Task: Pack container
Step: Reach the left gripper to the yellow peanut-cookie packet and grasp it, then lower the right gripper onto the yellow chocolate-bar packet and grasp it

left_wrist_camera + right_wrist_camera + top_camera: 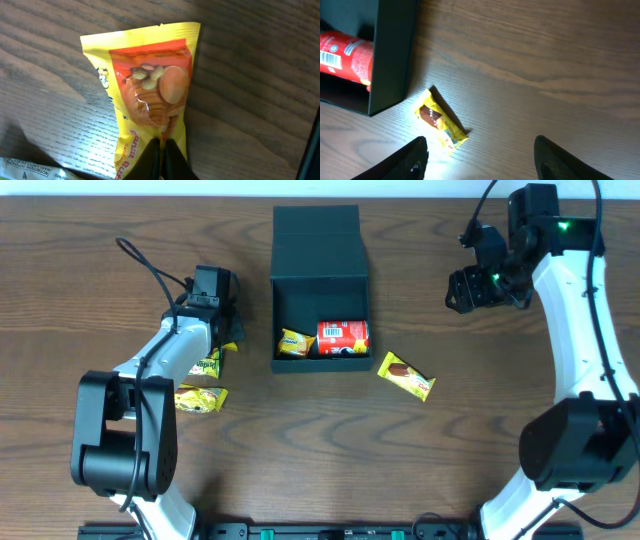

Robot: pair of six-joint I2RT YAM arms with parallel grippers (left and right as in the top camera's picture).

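Note:
The dark teal container (pixel 281 290) stands open at the table's middle, its flap lid (pixel 316 235) laid back. Inside lie a red Pringles can (pixel 343 338) and a yellow packet (pixel 296 342). My left gripper (pixel 162 150) is shut on one end of a yellow peanut-butter cracker packet (pixel 150 85), left of the container; in the overhead view the gripper (pixel 224 338) is low over the table. My right gripper (pixel 480 155) is open and empty, beyond a yellow chocolate snack packet (pixel 440 125) that lies right of the container's front corner (pixel 395 55). In the overhead view the right gripper (pixel 465 288) is to the container's right.
Two more packets lie by the left arm: a pale green-yellow one (pixel 207 365), whose edge also shows in the left wrist view (pixel 25 170), and a yellow one (pixel 200 398). The loose snack packet (pixel 406 377) lies front right of the container.

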